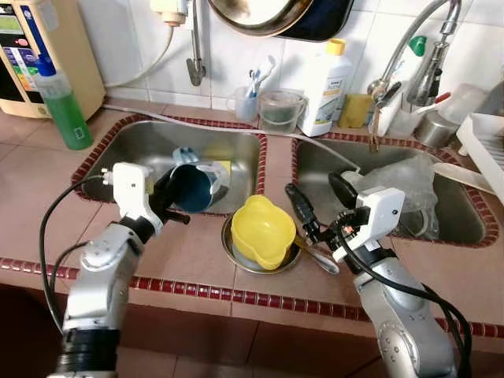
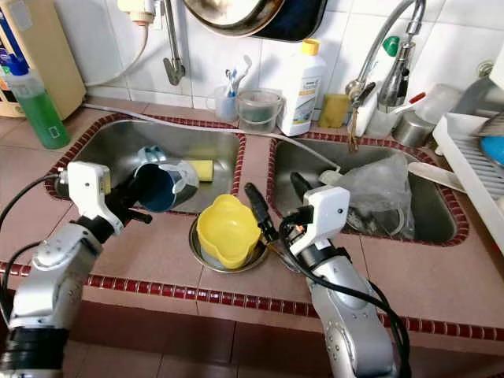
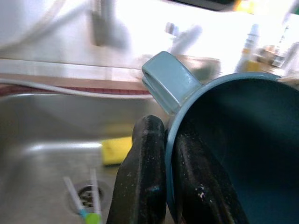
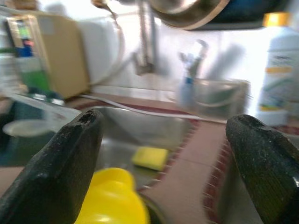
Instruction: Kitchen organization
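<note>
Mug (image 1: pixel 191 187) rim pinched in left hand (image 1: pixel 167 197).

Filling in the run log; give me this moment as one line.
left gripper: jaws shut on blue mug rim, over left sink | right gripper: jaws open, beside yellow bowl | bowl in metal dish

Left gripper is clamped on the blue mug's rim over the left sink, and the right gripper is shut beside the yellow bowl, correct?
Not quite: the right gripper is open, its fingers spread wide in the right wrist view. The left gripper does clamp the blue mug by its rim.
</note>
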Robot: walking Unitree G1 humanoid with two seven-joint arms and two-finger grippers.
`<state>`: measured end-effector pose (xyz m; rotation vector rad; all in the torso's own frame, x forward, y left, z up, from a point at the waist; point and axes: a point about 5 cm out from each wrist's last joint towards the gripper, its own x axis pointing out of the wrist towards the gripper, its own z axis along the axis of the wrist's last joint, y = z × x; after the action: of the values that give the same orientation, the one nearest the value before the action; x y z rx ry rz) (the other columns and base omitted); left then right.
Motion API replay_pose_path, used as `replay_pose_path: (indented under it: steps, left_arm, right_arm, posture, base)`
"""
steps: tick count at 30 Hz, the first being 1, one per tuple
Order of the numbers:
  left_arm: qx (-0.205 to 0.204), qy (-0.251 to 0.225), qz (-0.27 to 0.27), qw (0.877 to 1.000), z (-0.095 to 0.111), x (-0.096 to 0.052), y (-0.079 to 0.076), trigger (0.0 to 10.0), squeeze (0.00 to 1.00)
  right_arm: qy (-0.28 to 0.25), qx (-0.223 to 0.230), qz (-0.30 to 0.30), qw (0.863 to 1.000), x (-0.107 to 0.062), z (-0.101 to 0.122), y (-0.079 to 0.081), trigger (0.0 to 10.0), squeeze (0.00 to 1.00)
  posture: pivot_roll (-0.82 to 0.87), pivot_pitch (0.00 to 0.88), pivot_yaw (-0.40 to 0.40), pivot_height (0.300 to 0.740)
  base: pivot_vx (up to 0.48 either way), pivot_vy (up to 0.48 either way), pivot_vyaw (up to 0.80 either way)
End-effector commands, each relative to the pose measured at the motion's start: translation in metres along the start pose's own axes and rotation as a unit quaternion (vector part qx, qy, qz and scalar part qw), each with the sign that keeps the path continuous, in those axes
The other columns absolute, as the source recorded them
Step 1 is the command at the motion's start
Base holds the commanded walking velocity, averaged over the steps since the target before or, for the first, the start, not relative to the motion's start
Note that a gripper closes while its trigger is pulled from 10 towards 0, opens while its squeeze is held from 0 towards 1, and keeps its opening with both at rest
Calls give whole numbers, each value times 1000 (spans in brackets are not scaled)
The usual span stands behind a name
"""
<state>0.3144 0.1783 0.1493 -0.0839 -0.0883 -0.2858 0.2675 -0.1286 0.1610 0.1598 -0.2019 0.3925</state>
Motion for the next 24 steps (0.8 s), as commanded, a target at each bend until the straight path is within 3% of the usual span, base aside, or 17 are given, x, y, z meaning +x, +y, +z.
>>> replay_pose_path:
  steps: [1, 3, 8, 17, 24]
  left_arm:
    - [7, -17, 25, 1000, 4, -2, 3, 10000, 0]
    - [1, -24, 55, 998, 0, -3, 1, 10000, 0]
    - [38, -38, 100, 994, -10, -10, -8, 10000, 0]
    - [34, -65, 78, 994, -9, -13, -28, 10000, 0]
    - [31, -63, 77, 995, -4, -3, -26, 10000, 0]
  right_arm:
    - [-6, -10, -23, 1000, 3, 1, -7, 10000, 0]
    - [-3, -22, -52, 998, 5, -3, -14, 10000, 0]
    - [-18, -44, -103, 994, 9, -8, -22, 10000, 0]
    - [-40, -79, -83, 993, 12, -10, -10, 10000, 0]
    - [-52, -86, -80, 992, 15, -6, -11, 10000, 0]
  posture:
    - [100, 0, -53, 740]
    - [104, 0, -57, 740]
    - [110, 0, -63, 740]
    - [105, 0, -63, 740]
    - [97, 0, -60, 740]
  base:
    - [0, 0, 0]
    - [0, 0, 0]
    - [0, 0, 0]
    - [0, 0, 0]
    - [0, 0, 0]
